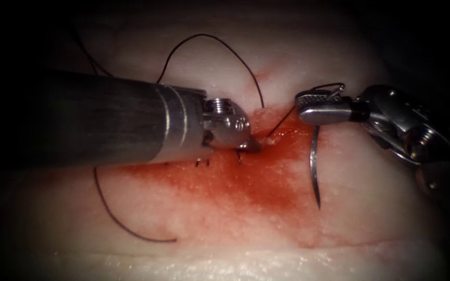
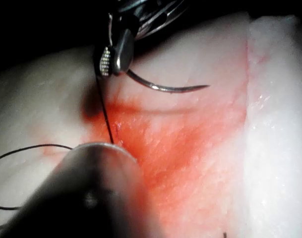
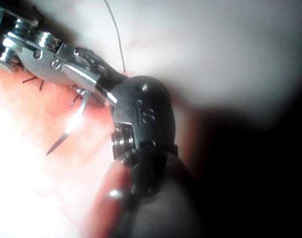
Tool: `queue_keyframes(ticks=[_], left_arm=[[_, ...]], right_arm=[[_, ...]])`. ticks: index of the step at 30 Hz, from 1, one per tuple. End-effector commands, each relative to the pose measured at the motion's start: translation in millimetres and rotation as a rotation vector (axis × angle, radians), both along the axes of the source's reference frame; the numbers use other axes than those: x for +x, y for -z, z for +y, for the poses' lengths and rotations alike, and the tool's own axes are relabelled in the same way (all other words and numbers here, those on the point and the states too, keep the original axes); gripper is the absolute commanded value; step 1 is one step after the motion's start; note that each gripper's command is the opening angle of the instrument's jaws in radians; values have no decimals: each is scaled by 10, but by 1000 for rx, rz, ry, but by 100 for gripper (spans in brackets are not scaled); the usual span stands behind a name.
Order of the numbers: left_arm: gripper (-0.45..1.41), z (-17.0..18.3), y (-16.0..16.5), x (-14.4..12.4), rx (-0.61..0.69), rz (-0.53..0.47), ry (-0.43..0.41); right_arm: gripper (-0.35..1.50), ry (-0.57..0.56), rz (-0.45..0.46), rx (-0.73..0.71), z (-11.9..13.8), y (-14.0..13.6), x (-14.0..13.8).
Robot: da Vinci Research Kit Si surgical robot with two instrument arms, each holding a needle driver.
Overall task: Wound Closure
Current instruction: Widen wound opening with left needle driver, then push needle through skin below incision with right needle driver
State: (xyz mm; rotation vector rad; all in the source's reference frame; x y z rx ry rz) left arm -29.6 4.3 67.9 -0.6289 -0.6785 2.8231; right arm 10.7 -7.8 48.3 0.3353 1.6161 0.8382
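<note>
the needle [image 1: 314, 169] hangs free above the tissue [image 1: 381, 208], right of the cut, long way up and down, sharp tip down. the right tool [image 1: 319, 109] is closed on its blunt end by the thread [image 1: 209, 44]. the left tool [image 1: 251, 145] touches the red fluid [image 1: 246, 192]; i cannot tell its grip.

Tissue [image 1: 371, 208]: pale cream-white, finely speckled. Red fluid [image 1: 246, 187]: an orange-red stain, deepest just beside the left gripper [image 1: 251, 145] and fading away from it. Thread [image 1: 209, 39]: thin, dark, near black. Needle [image 1: 314, 171]: dark steel grey, hanging below the right gripper [image 1: 316, 106]. Both grippers: bright silver metal; the right gripper's inner face bears a fine cross-hatched pattern. Left shaft [image 1: 79, 119]: dark grey, silver-collared.
</note>
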Motion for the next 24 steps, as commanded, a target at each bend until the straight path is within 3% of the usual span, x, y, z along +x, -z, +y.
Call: queue_keyframes(ticks=[1,4,6,12,19,24], left_arm=[[-16,1,-3,-3,7,-1,8],[4,1,-1,-2,11,0,11],[32,-1,0,-2,14,1,15],[44,-4,1,-4,24,2,24],[37,-6,6,-5,31,-11,27],[37,-8,9,-2,33,-17,32]], right_arm=[[-35,-30,0,-64,10,-13,9],[-35,-47,-16,-130,15,-16,13],[-35,-57,-26,-199,17,-21,21],[-35,-43,-90,-309,11,-34,42],[-35,-36,-142,-469,0,-48,65],[-35,-40,-186,-596,0,-53,65]])
